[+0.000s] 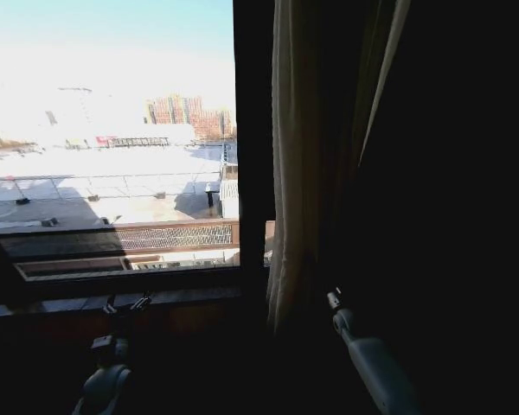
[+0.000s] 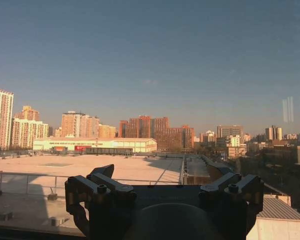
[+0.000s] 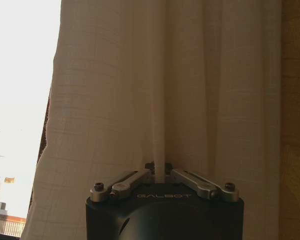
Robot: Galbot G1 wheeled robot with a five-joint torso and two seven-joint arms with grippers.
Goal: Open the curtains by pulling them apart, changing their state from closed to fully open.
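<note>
Our right gripper (image 3: 159, 172) is clamped on a pleat of the curtains (image 3: 160, 90), bunched at the right of the window (image 1: 112, 130), while our left gripper (image 2: 162, 192) is spread open facing the glass.

The room itself was very dark. A large window (image 1: 112, 138) gave strong daylight and showed a wide flat rooftop (image 1: 104, 186), then orange and white tower blocks (image 2: 140, 127) under a clear blue sky. A dark sill (image 1: 112, 301) ran below the glass, and a dark frame post (image 1: 253, 138) stood at the window's right.
</note>
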